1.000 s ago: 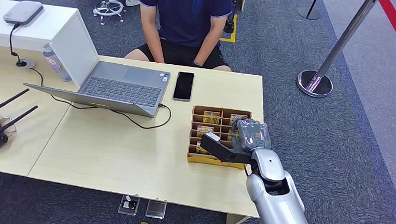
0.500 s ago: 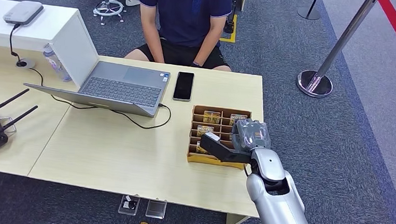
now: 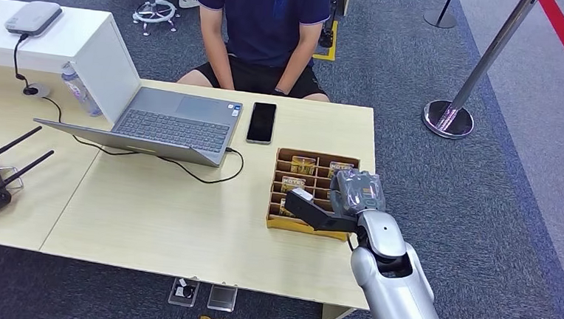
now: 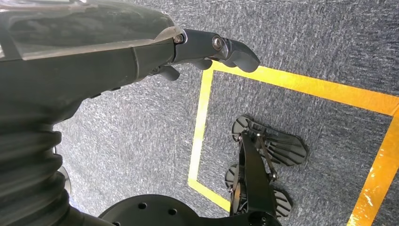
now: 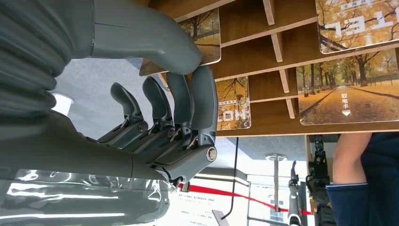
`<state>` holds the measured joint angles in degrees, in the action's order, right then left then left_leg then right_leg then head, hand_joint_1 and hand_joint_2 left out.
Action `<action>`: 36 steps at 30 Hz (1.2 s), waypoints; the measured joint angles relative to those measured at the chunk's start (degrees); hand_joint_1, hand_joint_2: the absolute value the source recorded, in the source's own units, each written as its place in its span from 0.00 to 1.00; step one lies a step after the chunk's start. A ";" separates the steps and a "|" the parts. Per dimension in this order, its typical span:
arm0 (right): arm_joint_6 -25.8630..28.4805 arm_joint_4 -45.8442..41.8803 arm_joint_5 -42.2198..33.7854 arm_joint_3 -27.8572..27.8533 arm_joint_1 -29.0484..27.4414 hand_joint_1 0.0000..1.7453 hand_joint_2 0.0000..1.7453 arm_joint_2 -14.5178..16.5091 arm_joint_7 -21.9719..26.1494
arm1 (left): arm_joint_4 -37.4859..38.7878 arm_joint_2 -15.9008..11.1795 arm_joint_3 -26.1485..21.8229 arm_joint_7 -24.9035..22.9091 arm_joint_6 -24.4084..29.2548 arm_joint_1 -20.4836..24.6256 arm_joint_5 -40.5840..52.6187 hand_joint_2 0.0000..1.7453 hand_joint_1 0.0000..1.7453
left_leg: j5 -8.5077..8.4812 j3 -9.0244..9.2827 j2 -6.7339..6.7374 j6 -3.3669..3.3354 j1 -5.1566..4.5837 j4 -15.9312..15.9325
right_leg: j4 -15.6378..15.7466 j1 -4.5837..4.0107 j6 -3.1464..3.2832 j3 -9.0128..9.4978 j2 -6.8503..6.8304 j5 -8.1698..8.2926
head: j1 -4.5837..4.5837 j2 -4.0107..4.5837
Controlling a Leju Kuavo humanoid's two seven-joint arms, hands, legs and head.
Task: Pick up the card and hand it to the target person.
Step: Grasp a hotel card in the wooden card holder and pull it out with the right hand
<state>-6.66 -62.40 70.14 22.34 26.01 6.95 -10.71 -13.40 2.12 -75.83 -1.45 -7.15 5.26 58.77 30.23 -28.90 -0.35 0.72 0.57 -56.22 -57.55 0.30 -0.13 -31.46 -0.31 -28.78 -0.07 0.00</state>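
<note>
1. The right hand [image 3: 339,200] hovers over the near right part of the wooden card box [image 3: 278,180], which sits on the counter [image 3: 157,218] in front of the seated person [image 3: 269,25].
2. In the right wrist view the fingers [image 5: 188,113] are curled in toward the thumb [image 5: 141,40], with fingertips close to the edge of one card [image 5: 234,103] standing in its slot. I cannot tell whether the card is pinched or merely touched; no card is visibly lifted clear of the box.
3. The cards stand in separate compartments of the box, printed with an autumn avenue. Several further cards [image 5: 350,89] fill the neighbouring slots, untouched.
4. The left hand [image 4: 141,56] hangs at the robot's side above carpet with yellow floor tape [image 4: 301,87]. Its fingers lie loosely extended, holding nothing.
5. Progress, as I judge it: the reach to the box is done and the grasp is in hand, but not confirmed. What is left is securing the card, lifting it out of its slot, carrying it across the counter and presenting it to the person.
6. The person's hands rest in the lap, not yet raised to receive.
7. A laptop [image 3: 170,123] lies to the left of the box, and a phone [image 3: 261,121] lies between box and person.
</note>
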 joint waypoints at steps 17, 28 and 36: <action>-0.11 1.03 -0.18 0.00 -0.04 0.49 1.00 -0.02 0.31 | 0.00 0.00 0.01 0.05 0.15 0.00 0.00 1.00 0.00 | 0.00 -0.01 0.00 0.00 0.00 0.00 | 0.00 0.00 0.00 -0.01 0.00 0.00 | 0.00 0.00; -0.11 1.05 -0.18 0.00 -0.04 0.60 1.00 -0.02 0.33 | 0.00 0.00 0.01 0.43 0.14 0.00 0.01 1.00 0.00 | 0.00 -0.01 0.00 0.00 0.00 0.00 | 0.00 0.00 0.00 -0.01 0.00 0.00 | 0.00 0.00; -0.11 1.05 -0.16 0.00 -0.04 0.65 1.00 -0.02 0.50 | 0.00 0.00 0.01 0.55 0.14 0.00 0.04 1.00 0.00 | 0.00 -0.01 0.00 0.00 0.00 0.00 | 0.00 0.00 0.00 -0.01 0.00 0.00 | 0.01 0.00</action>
<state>-6.78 -61.35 69.99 22.34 25.98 6.93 -10.21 -13.40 2.12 -75.82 -0.90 -7.02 5.26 58.82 30.23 -28.91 -0.35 0.73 0.57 -56.22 -57.55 0.30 -0.13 -31.47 -0.31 -28.78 -0.05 0.00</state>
